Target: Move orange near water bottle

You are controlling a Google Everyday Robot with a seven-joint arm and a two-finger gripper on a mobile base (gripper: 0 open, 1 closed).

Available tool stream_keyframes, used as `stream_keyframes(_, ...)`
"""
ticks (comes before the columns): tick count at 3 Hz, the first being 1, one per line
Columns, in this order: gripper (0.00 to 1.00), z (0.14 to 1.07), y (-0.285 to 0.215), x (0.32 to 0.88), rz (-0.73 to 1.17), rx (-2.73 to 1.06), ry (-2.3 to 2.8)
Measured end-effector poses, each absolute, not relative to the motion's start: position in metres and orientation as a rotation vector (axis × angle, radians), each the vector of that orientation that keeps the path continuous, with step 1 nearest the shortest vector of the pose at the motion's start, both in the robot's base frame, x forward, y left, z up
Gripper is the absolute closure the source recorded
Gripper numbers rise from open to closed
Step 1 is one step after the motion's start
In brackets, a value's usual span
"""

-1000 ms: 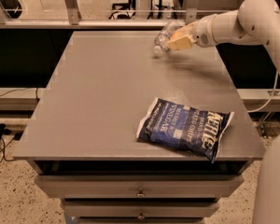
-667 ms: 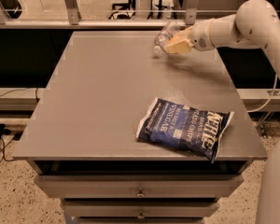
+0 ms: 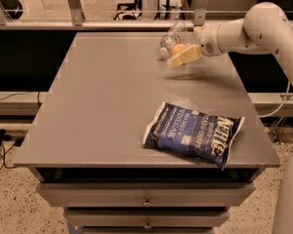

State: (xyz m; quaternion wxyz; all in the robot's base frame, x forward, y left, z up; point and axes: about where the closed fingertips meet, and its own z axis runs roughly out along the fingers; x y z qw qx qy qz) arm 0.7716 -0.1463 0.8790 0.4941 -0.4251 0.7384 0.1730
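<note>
White rounded arm ends in tan hand, far across the table.

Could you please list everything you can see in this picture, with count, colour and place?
table: one, grey, centre of view
chip bag: one, blue, front right of the table
water bottle: one, clear, far right part of the table
orange: one, orange, just beside the water bottle, at the gripper
drawers: two, grey, under the table
arm: one, white, reaching in from the right
gripper: one, cream, above the table's far right part, at the orange
</note>
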Motion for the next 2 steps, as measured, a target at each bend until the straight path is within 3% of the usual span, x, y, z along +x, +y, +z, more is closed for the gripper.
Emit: stream_keyframes(2, 0.0, 0.967, -0.194, 0.701, 0.374, -1.109, 1.685)
